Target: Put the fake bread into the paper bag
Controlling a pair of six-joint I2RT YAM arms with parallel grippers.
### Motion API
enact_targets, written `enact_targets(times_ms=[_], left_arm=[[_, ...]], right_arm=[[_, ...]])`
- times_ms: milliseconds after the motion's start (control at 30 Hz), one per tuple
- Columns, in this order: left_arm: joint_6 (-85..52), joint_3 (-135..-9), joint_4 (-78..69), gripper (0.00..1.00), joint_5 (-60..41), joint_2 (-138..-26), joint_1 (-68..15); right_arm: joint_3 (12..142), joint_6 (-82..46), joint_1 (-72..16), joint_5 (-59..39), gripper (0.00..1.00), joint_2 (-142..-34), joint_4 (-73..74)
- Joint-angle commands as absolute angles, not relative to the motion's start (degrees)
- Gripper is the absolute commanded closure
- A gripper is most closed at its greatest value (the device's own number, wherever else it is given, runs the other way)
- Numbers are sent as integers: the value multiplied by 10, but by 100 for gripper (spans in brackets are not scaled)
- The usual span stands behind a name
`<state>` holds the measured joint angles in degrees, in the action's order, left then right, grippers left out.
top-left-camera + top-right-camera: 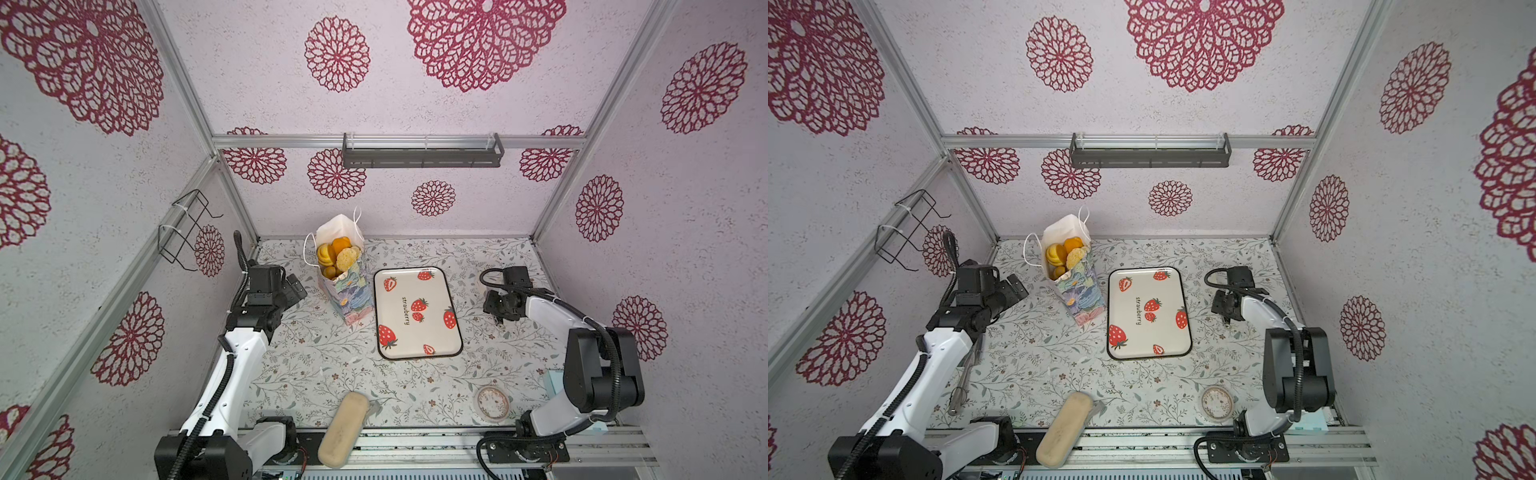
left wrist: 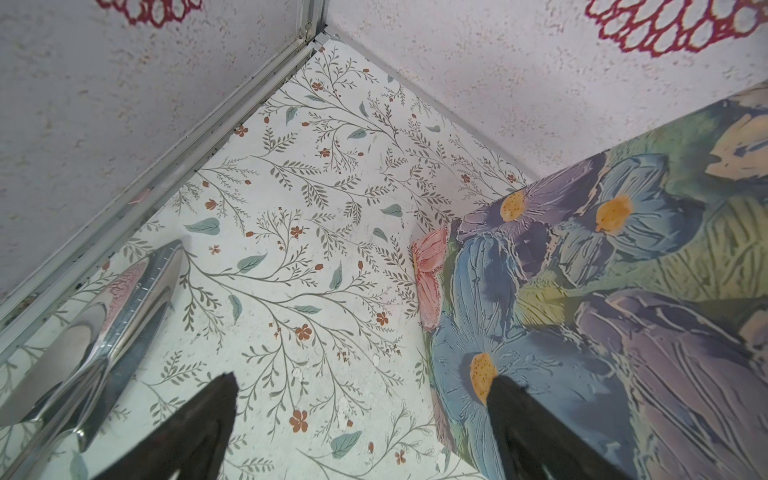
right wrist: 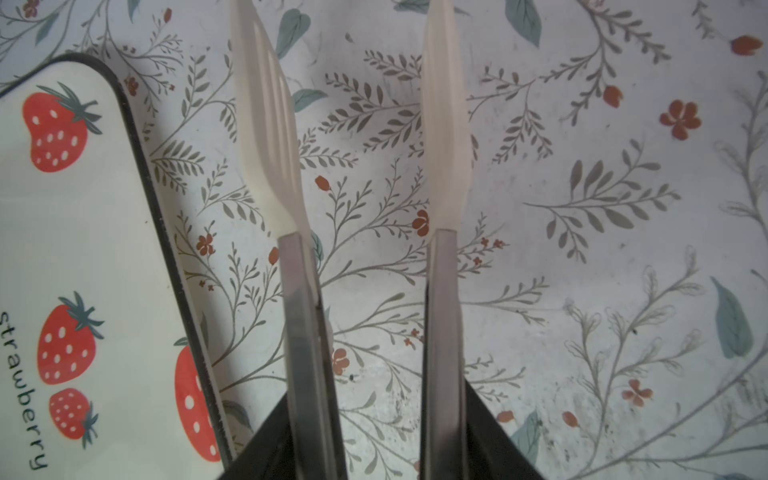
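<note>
Tongs, white-tipped and empty, sit clamped in the right gripper. Farther off, the fake bread fills the paper bag to its rim. Beside it the left gripper gapes wide, holding nothing. A nudge from its near finger could topple the bag and spill buns. On the tray is printed "strawberry".

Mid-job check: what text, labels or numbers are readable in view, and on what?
"strawberry": printed along the middle of the tray, among red strawberry pictures; readable in both top views and the right wrist view.
Small white mark on the left arm: too small to read.
No other text shows.
</note>
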<state>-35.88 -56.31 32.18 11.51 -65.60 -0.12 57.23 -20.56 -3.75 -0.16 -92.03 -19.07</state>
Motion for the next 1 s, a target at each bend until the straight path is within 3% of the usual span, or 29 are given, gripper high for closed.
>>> enact_targets(times_ms=[0,667,967], left_arm=[[-347,-581,308,3,127,-656,0],[-293,-592,307,3,149,-670,2],[-307,-575,295,3,142,-673,3]], right_arm=[[603,-200,-34,7,49,-925,-165],[697,-182,-35,34,47,-1069,-189],[702,-182,-38,32,33,-1082,-186]])
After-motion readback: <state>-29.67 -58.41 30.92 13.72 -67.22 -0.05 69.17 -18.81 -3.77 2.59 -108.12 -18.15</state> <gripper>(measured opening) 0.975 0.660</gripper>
